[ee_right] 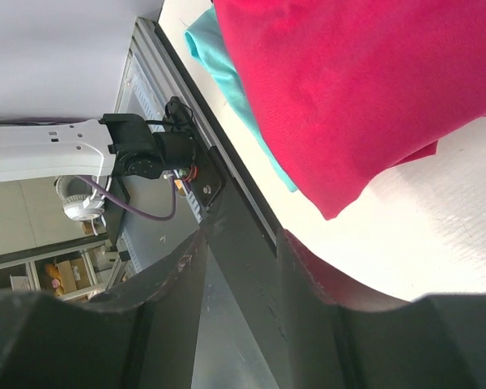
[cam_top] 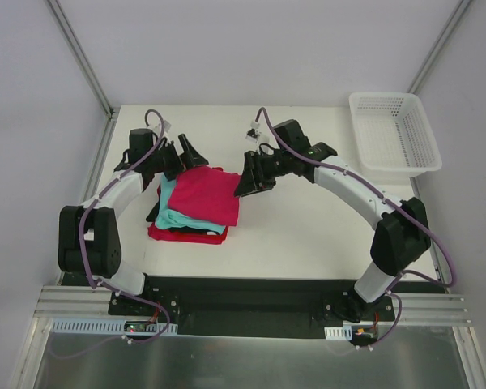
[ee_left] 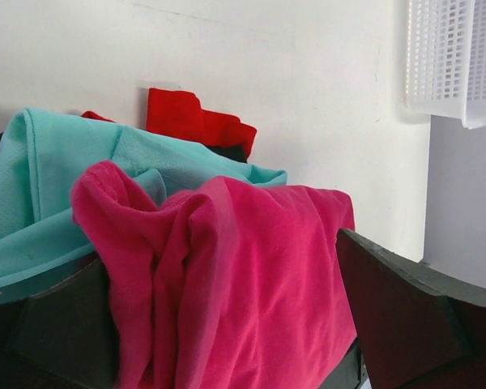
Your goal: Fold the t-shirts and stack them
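Left hand (cam_top: 184, 157) spread wide around soft bunched magenta t-shirt (cam_top: 212, 194), right hand (cam_top: 246, 180) half-open, empty, beside folded stack (cam_top: 182, 220)

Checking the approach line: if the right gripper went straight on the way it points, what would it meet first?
Most likely the magenta-pink t-shirt; the right gripper points at its right edge. Height is hard to judge, so it might skim over the cloth.

Quick count: four t-shirts (cam_top: 215, 212) in one stack left of center, so one magenta shirt (cam_top: 209, 193) on top, one teal shirt (cam_top: 172, 214), one dark shirt (cam_top: 193, 232) and one red shirt (cam_top: 164, 234). One white mesh basket (cam_top: 393, 134) upper right. Two robot arms, left arm (cam_top: 117, 193) and right arm (cam_top: 358, 190), on one table (cam_top: 308, 235).
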Motion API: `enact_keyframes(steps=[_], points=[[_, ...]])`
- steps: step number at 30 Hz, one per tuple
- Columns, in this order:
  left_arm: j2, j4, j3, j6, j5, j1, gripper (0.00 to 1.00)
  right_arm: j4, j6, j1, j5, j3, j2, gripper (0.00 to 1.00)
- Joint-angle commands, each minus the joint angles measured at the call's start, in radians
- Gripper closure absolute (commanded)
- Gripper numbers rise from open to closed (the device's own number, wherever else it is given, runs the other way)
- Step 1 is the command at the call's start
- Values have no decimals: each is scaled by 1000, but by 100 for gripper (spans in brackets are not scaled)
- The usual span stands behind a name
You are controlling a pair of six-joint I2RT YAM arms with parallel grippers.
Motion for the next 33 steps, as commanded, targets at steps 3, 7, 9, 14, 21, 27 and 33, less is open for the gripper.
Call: enact_keyframes(steps=[3,7,9,14,21,27,33], points=[[71,95,-25,20,12,20,21,-13,-20,0,-25,-4,-65,57],[119,104,-11,-11,12,46,72,-17,-23,-1,-28,-7,-65,57],[135,104,-3,-10,11,46,89,-20,-27,-1,-28,-7,-68,57],[145,99,14,-2,15,78,100,-25,-35,-1,-34,-2,-67,57],[102,57,34,4,11,100,100,-26,-37,-3,-33,-4,-56,57],[60,30,38,10,2,105,100,-26,-41,-1,-19,-8,-51,57],[65,24,41,7,17,106,100,131,20,-55,15,-95,-39,56]])
